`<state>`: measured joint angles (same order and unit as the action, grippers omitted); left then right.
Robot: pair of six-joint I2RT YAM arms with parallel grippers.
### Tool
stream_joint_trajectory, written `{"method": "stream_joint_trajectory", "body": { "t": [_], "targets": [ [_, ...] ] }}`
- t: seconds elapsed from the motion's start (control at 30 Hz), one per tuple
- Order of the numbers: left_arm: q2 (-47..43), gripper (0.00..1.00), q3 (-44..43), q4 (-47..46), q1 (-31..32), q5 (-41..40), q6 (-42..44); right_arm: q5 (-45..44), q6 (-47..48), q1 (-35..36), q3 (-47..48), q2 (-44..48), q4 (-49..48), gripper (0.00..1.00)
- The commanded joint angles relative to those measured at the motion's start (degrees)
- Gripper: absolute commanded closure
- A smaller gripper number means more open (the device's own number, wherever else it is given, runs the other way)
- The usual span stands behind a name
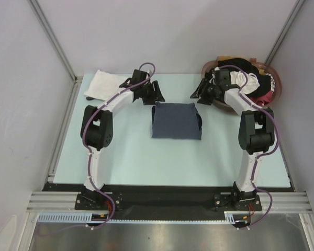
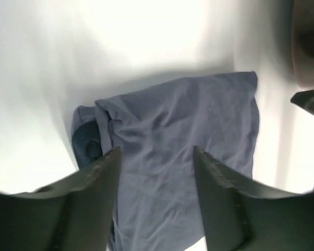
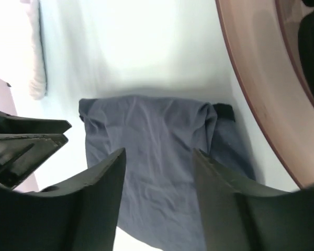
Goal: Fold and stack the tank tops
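A pale mint-green table (image 1: 125,162) fills the scene, with both arms reaching across it from the near edge

At its far right corner sits a round brown basket (image 1: 278,83) (image 3: 261,78), piled with a heap of black, white and red clothes (image 1: 248,78)

The slate grey-blue tank top (image 1: 176,121) (image 2: 183,130) (image 3: 152,141) lies in the middle of the table, folded into a rough square and lightly creased. A small flap of cloth sticks out at each side edge, and a darker fold shows at the far left corner in the left wrist view

The white tank top (image 1: 103,83) (image 3: 35,57) lies folded at the far left corner of the table, well apart from the grey-blue one, with a bit of dark trim at its near left corner

The left gripper (image 1: 153,97) (image 2: 156,151) hangs just over the far left corner of the grey-blue top, its two black fingers spread apart and nothing between them; the cloth shows through the gap below

The right gripper (image 1: 198,94) (image 3: 159,152) hangs just over the far right corner of the same top, beside the basket, fingers likewise spread and holding nothing
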<state>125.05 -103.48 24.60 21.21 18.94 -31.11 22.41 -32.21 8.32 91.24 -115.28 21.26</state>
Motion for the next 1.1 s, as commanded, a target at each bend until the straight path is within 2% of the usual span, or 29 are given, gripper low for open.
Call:
{"method": "stream_joint_trajectory", "body": {
  "t": [0.0, 0.07, 0.13, 0.17, 0.3, 0.37, 0.43, 0.47, 0.5, 0.57, 0.6, 0.67, 0.77, 0.8, 0.9, 1.0, 1.07],
  "targets": [
    [-3.4, 0.33, 1.4, -2.7, -0.4, -3.9, 0.9, -1.0, 0.5, -0.2, -1.3, 2.0, -4.5, 0.39],
    [-8.6, 0.24, 4.8, -4.3, -0.3, -7.6, 1.6, -1.8, 1.4, -0.2, -2.8, 5.0, -4.2, 0.38],
    [-11.9, 0.23, 9.2, -6.1, -0.1, -9.2, 2.4, -1.6, 1.9, -0.1, -6.2, 7.6, -5.0, 0.42],
    [-14.5, 0.23, 10.5, -6.3, 0.5, -10.5, 2.6, -1.4, 1.9, -0.1, -7.6, 10.1, -5.7, 0.52],
    [-18.8, 0.25, 15.3, -6.4, 3.3, -12.2, 2.9, 2.3, 1.4, 0.5, -13.3, 12.5, -9.9, 0.65],
    [-21.5, 0.27, 18.1, -11.3, 5.6, -11.7, 1.5, 4.1, -0.6, 1.1, -16.6, 12.8, -12.2, 0.73],
    [-23.4, 0.28, 24.6, -18.1, 7.3, -8.0, -1.6, 5.4, -2.4, 2.3, -19.1, 13.4, -17.5, 0.76],
    [-24.0, 0.29, 26.6, -24.0, 7.4, -6.5, -3.3, 8.8, -3.9, 2.6, -22.1, 13.3, -20.3, 0.78],
    [-23.7, 0.31, 29.4, -27.0, 7.5, -5.2, -5.0, 10.9, -8.9, 2.5, -23.6, 13.0, -28.1, 0.81],
    [-21.8, 0.35, 31.1, -32.7, 7.6, -1.2, -9.0, 14.7, -14.0, 3.2, -26.7, 11.2, -35.7, 0.9],
    [-21.1, 0.36, 32.2, -33.9, 7.8, -0.6, -9.9, 14.9, -16.2, 3.7, -28.6, 10.7, -40.1, 0.91],
    [-18.8, 0.37, 32.9, -36.2, 8.2, 0.2, -11.7, 12.2, -16.7, 5.7, -29.8, 9.8, -41.7, 0.97],
    [-16.4, 0.38, 35.4, -39.4, 8.3, -0.1, -14.3, 7.6, -18.5, 7.1, -33.9, 9.4, -44.9, 1.0],
    [-15.9, 0.38, 37.0, -39.9, 8.2, -0.7, -14.9, 7.2, -19.7, 6.9, -37.2, 9.1, -49.0, 1.0],
    [-13.8, 0.38, 40.9, -40.9, 7.4, -5.1, -16.8, 4.9, -22.6, 5.1, -41.5, 7.5, -54.3, 1.0],
    [-11.8, 0.43, 44.4, -45.0, 4.1, -1.9, -21.3, 2.1, -22.0, 3.0, -43.3, 5.7, -51.4, 1.0],
    [-12.1, 0.43, 44.5, -41.8, 2.7, -3.7, -21.5, 0.8, -21.6, 2.0, -43.8, 5.0, -49.8, 1.0]
  ]
}}
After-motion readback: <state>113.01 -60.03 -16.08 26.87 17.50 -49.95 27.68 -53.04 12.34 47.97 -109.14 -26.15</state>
